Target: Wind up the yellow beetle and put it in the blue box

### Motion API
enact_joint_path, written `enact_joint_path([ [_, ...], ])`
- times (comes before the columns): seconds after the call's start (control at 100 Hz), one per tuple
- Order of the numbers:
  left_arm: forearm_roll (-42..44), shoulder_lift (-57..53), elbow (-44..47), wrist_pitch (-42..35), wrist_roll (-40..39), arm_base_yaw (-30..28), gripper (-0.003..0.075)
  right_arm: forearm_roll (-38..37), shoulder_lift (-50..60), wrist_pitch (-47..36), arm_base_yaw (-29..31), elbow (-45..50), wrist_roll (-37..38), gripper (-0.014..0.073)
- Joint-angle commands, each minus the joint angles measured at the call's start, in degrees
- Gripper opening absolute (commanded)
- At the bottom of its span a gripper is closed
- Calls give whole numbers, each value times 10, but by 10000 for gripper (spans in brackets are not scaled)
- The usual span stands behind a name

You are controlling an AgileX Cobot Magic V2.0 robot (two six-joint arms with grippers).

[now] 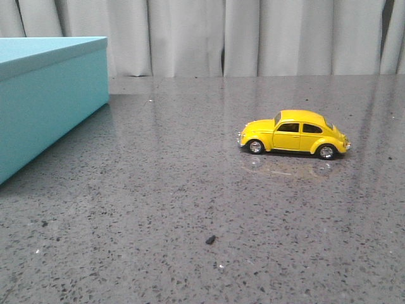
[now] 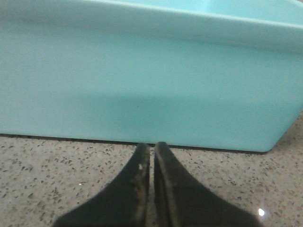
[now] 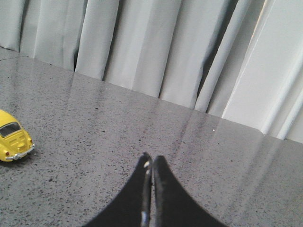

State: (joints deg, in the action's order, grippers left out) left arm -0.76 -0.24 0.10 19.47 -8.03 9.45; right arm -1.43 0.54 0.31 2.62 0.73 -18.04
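Note:
The yellow beetle (image 1: 294,134) stands on its wheels on the grey speckled table, right of centre in the front view, nose to the left. Its rear end also shows in the right wrist view (image 3: 14,142). The blue box (image 1: 44,95) stands at the far left of the front view and fills the left wrist view (image 2: 151,80). My left gripper (image 2: 152,146) is shut and empty, low over the table just short of the box's side. My right gripper (image 3: 152,160) is shut and empty, over bare table well to the side of the beetle. Neither gripper shows in the front view.
A grey pleated curtain (image 1: 253,38) hangs behind the table's far edge. A small dark chip (image 1: 210,240) lies on the table near the front. The grey tabletop (image 1: 190,190) stretches between box and car.

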Motion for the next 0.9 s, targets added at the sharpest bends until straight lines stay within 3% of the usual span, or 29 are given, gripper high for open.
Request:
enact_joint_path([
  [0.0, -7, -19, 18, -18, -1, -2, -19, -5, 12, -42, 2, 9, 1, -44],
  [0.12, -7, -19, 18, -18, -1, -2, -19, -5, 12, -42, 2, 9, 1, -44],
  [0.13, -7, -19, 18, -18, -1, -2, -19, -5, 12, 161, 2, 9, 1, -44],
  [0.14, -7, -19, 18, -18, -1, -2, -19, -5, 12, 161, 2, 9, 36, -44],
  [0.89, -7, -19, 18, -18, -1, -2, -19, -5, 12, 163, 2, 9, 36, -44],
])
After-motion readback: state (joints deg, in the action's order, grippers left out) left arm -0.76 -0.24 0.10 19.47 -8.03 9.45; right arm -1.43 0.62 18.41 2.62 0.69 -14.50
